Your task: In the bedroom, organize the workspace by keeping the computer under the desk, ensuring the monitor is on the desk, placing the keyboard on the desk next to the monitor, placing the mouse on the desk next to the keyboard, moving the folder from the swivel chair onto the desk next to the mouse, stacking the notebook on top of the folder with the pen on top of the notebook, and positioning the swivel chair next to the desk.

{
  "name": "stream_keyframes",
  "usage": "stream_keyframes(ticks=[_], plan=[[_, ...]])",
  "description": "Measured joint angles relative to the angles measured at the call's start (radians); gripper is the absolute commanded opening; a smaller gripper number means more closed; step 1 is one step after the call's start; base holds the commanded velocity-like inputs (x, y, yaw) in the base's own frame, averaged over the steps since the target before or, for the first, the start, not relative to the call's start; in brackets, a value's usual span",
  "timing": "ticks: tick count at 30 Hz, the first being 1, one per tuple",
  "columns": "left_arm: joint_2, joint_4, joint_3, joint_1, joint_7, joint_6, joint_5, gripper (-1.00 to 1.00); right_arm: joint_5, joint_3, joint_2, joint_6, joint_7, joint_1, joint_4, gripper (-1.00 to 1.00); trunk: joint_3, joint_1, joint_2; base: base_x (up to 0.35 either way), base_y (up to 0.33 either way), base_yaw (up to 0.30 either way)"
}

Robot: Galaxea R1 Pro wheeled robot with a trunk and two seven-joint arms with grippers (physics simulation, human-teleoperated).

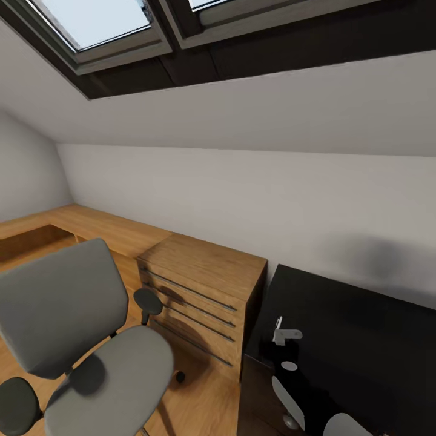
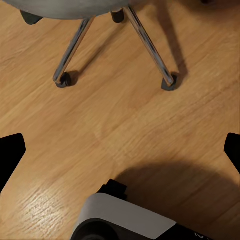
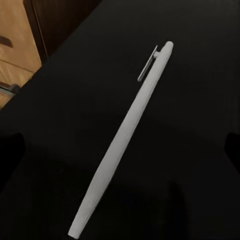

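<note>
From the head camera, the swivel chair [image 1: 79, 339] stands at the lower left on the wooden floor [image 1: 206, 406], its grey seat and backrest facing the view and its black armrests at either side. Just beside it, toward the wall, is a light wooden chest of drawers [image 1: 203, 297], and right against that chest begins the glossy black desk [image 1: 357, 327], which runs off toward the lower right. White parts of the robot's right arm [image 1: 287, 387] rise over the near edge of the desk; whether that gripper is spread or closed cannot be told from here. Skylights [image 1: 97, 21] sit in the sloped ceiling above. In the left wrist view, the chair's metal legs [image 2: 150, 47] and two casters rest on the floor [image 2: 100, 130]; the left gripper's black fingertips [image 2: 11, 150] show at opposite edges of the frame, spread wide apart with nothing between them. In the right wrist view, the pen [image 3: 125, 135] lies flat on the desk top [image 3: 190, 165], alone on the black surface, its clip end pointing away; the right gripper's dark fingers are faint at the frame's edges, apart, and not touching the pen.
</note>
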Motion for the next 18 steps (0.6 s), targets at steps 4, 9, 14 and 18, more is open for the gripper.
stream_keyframes(ticks=[4,9,14,18], plan=[[0.000,0.000,0.000,0.000,0.000,0.000,0.000,1.00,0.000,0.000,0.000,0.000,0.000,0.000,0.001,1.00,0.000,0.000,0.000,0.049,0.016,0.000],[0.000,0.000,0.000,0.000,0.000,0.000,0.000,1.00,0.000,0.000,0.000,0.002,0.000,-0.001,0.003,1.00,0.000,0.000,0.000,0.056,0.002,0.000],[0.000,0.000,-0.001,0.000,0.000,0.000,-0.001,1.00,0.000,0.000,0.001,0.004,0.000,-0.001,0.008,1.00,0.000,0.000,0.000,0.190,0.000,0.000],[0.000,0.000,0.000,0.000,-0.001,0.000,-0.001,1.00,0.000,-0.001,0.003,0.006,0.001,-0.002,0.029,1.00,0.000,0.000,0.000,0.061,0.000,0.000]])
